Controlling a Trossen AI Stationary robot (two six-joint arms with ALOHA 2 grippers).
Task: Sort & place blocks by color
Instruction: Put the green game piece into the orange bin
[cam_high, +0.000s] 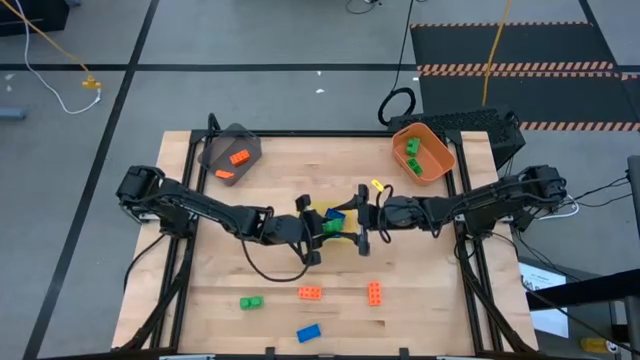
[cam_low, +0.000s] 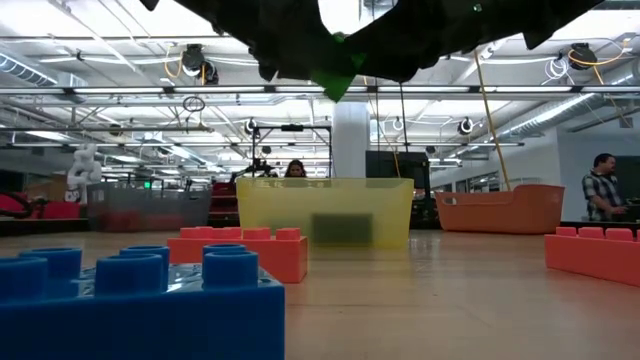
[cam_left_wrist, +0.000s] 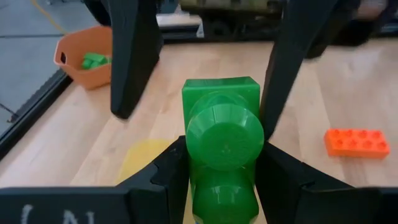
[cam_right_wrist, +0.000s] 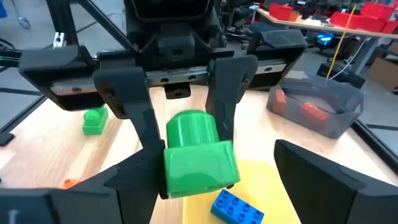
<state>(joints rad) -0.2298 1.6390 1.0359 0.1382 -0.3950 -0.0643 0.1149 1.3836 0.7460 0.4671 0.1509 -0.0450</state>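
Note:
A green block is held above the yellow bin at mid-table, with my left gripper shut on it. My right gripper faces it from the right and is open. Its fingers stand on either side of the block's far end; I cannot tell whether they touch it. A blue block lies in the yellow bin. Near the front edge lie a green block, two orange blocks and a blue block. My left gripper pinches the green block's two opposite sides between its two fingers. The fingers come from the table's left, slanting a little downward. The block sticks out past the fingertips toward my right gripper and is lifted clear, above the yellow bin.
A grey bin with orange blocks stands at the far left corner. An orange bin with green blocks stands at the far right. The two arms meet closely over the table's middle. Bare wood lies to the left and right of the loose blocks.

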